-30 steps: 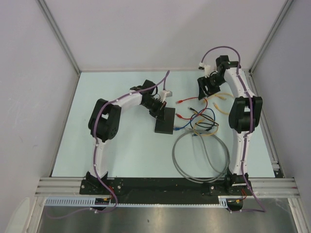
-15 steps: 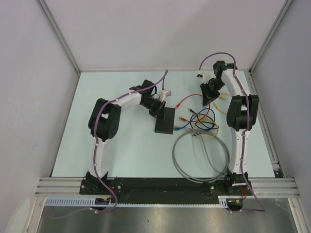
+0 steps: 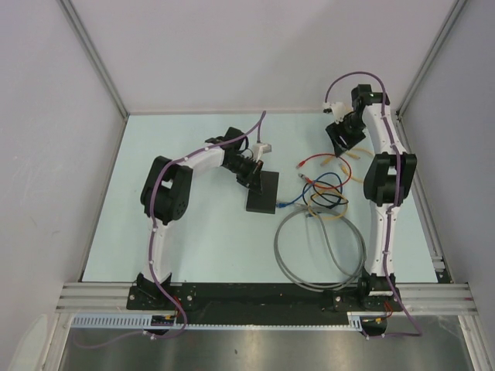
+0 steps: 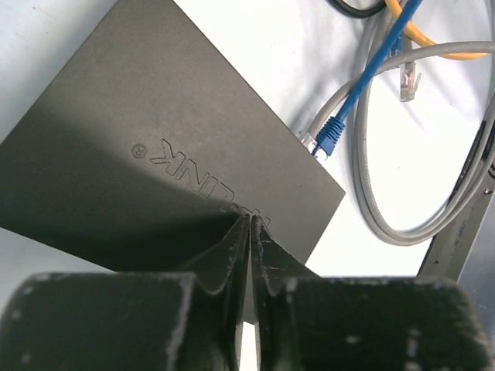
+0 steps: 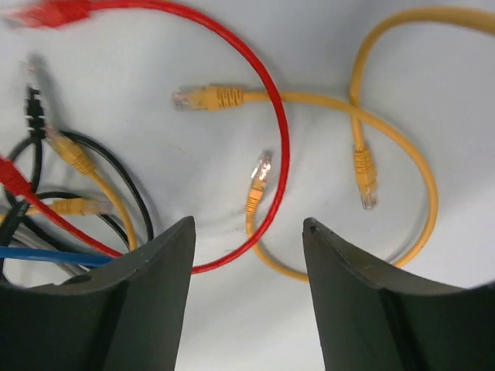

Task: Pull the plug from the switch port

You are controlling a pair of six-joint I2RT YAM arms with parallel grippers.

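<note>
The black switch (image 3: 261, 193) lies flat at mid-table and fills the left wrist view (image 4: 155, 147). My left gripper (image 3: 252, 168) rests its tips on the switch top, fingers together (image 4: 249, 222). A blue plug (image 4: 329, 137) sits with its clear tip against the switch's socket edge; whether it is seated I cannot tell. The red plug (image 3: 302, 164) lies loose on the table, well right of the switch. My right gripper (image 3: 341, 140) hovers open at the back right above red cable (image 5: 282, 131) and yellow cables (image 5: 402, 154), holding nothing (image 5: 247, 224).
A grey cable coil (image 3: 321, 255) lies in front of the right arm. Black, yellow and blue cables tangle (image 3: 325, 197) just right of the switch. Loose yellow plugs (image 5: 203, 97) lie under the right gripper. Walls close in at the back and right.
The right gripper shut, opened again and drew back toward the far right. The red plug has moved from beside the switch to farther right and back. The left arm stayed put.
</note>
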